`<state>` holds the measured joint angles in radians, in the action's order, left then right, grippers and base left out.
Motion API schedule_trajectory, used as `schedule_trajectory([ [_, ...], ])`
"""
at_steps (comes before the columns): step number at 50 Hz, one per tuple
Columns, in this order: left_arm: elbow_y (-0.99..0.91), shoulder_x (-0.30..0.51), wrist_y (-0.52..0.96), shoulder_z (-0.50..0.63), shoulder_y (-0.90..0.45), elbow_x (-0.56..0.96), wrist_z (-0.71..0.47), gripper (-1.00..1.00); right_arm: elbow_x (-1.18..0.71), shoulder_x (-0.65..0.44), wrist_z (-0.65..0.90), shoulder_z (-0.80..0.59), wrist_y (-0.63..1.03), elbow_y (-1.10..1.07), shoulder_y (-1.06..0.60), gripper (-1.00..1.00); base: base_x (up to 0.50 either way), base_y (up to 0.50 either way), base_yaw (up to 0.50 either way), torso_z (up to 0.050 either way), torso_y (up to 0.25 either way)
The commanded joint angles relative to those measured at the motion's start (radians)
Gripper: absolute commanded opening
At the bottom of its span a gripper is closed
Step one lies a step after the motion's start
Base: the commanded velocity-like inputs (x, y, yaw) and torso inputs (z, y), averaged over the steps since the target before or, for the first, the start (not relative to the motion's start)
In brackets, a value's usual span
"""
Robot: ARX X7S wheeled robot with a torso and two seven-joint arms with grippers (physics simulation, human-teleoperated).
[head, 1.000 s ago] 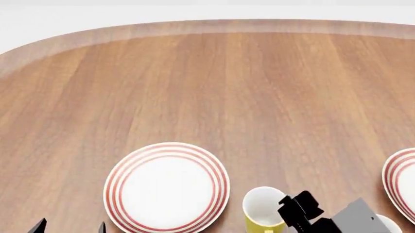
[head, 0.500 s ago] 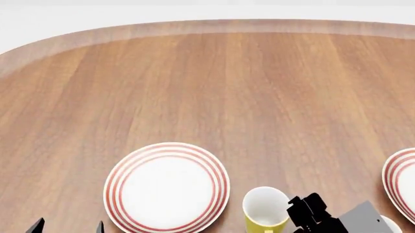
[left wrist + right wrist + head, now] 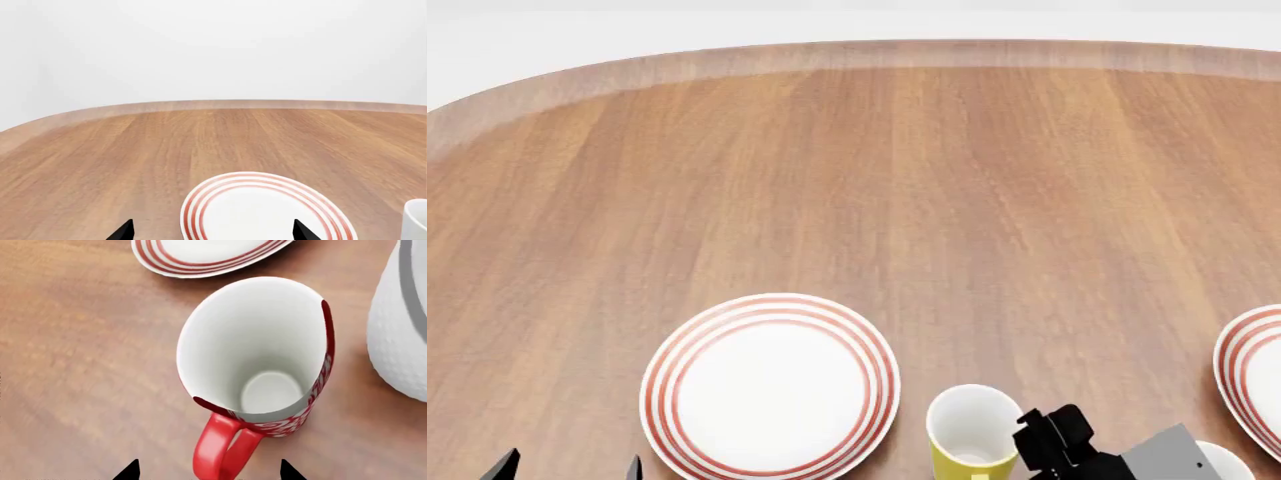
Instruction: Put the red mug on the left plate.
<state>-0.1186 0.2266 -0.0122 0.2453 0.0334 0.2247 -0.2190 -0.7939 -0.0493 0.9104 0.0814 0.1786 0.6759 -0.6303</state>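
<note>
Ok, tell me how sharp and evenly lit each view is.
Head view: even flat light, crisp, only faint shadows under the left plate and yellow mug. Left wrist view: sharp, blank white backdrop. Right wrist view: very close, so the red mug looks stretched and the wood grain smeared.

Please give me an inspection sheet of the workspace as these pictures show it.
Surface: wooden table, rounded far edge, bare across the middle.
Job's things: red mug upright on the table, handle toward the right tool; left plate holds nothing.
Clutter: yellow mug right of the left plate; second ringed plate at the right edge; textured white mug beside the red mug.
Grippers: right tool open, tips either side of the red mug's handle, not closed on it; left tool open, near the left plate.
Cables: nothing seen.
Surroundings: plain white backdrop.
</note>
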Motion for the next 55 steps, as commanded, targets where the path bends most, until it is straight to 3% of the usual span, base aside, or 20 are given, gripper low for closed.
schedule_trajectory([
  [1, 0.004, 0.005, -0.004, 0.007, -0.003, 0.001, -0.005, 1.0, -0.025, 0.0, -0.001, -0.005, -0.013, 0.019, -0.01, 1.0, 0.0, 0.0, 0.0, 0.0, 0.0],
  [9, 0.006, 0.008, -0.004, 0.011, -0.005, 0.003, -0.008, 1.0, -0.032, -0.001, 0.007, -0.018, -0.018, 0.017, -0.009, 1.0, 0.0, 0.0, 0.0, 0.0, 0.0],
  [10, 0.006, 0.008, -0.004, 0.011, -0.005, 0.003, -0.008, 1.0, -0.031, -0.001, 0.005, -0.023, -0.02, 0.013, -0.008, -1.0, 0.0, 0.0, 0.0, 0.0, 0.0],
  [38, -0.005, 0.022, -0.008, 0.023, -0.001, 0.011, -0.02, 1.0, -0.045, -0.025, 0.077, -0.109, 0.02, -0.236, 0.098, -1.0, 0.0, 0.0, 0.0, 0.0, 0.0],
  [55, -0.003, 0.027, -0.011, 0.031, -0.004, 0.014, -0.027, 1.0, -0.072, -0.07, 0.137, -0.238, 0.146, -0.639, 0.183, -1.0, 0.0, 0.0, 0.0, 0.0, 0.001],
])
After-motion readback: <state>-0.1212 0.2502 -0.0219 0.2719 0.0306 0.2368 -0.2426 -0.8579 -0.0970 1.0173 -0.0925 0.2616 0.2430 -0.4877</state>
